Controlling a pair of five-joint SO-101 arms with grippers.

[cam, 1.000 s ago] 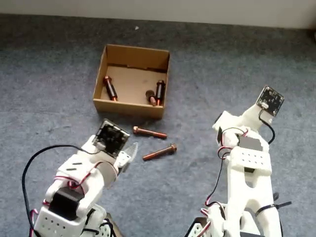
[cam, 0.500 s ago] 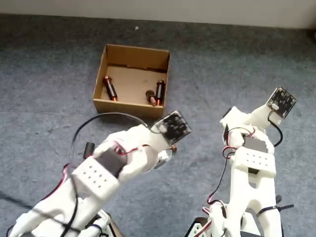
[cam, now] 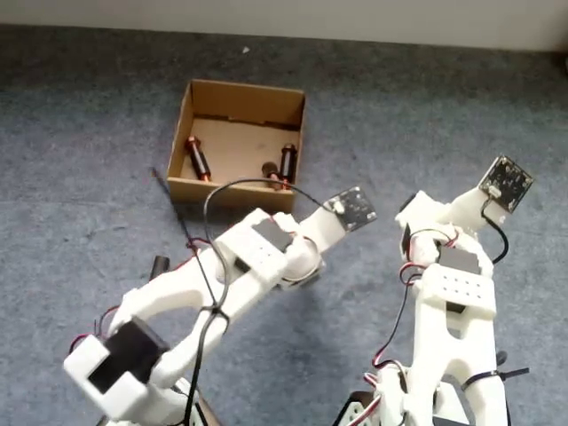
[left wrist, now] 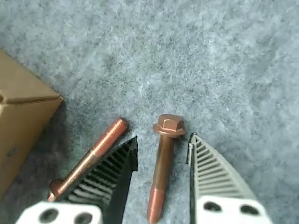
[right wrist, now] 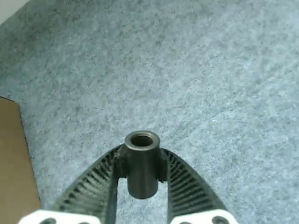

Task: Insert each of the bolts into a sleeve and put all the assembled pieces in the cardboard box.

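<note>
A copper bolt point(left wrist: 163, 163) lies on the grey carpet between the fingers of my open left gripper point(left wrist: 163, 139), its hex head pointing away from the wrist. A second bolt point(left wrist: 93, 154) lies just outside the black finger point(left wrist: 117, 163), toward the cardboard box point(left wrist: 18, 121). My right gripper point(right wrist: 141, 154) is shut on a dark sleeve point(right wrist: 142, 163), held above the carpet with its bore showing. In the high view the left arm point(cam: 266, 253) covers both loose bolts. The cardboard box point(cam: 235, 191) holds assembled pieces point(cam: 197, 160) point(cam: 287, 162).
Grey carpet covers the whole work area. The right arm point(cam: 448, 284) stands to the right of the left arm, with open carpet between them. A black cable point(cam: 191, 235) loops over the left arm near the box's front wall.
The left arm swung forward and to the right, from beside the two bolts to over them, hiding them in the high view. The right arm shifted slightly right, then held.
</note>
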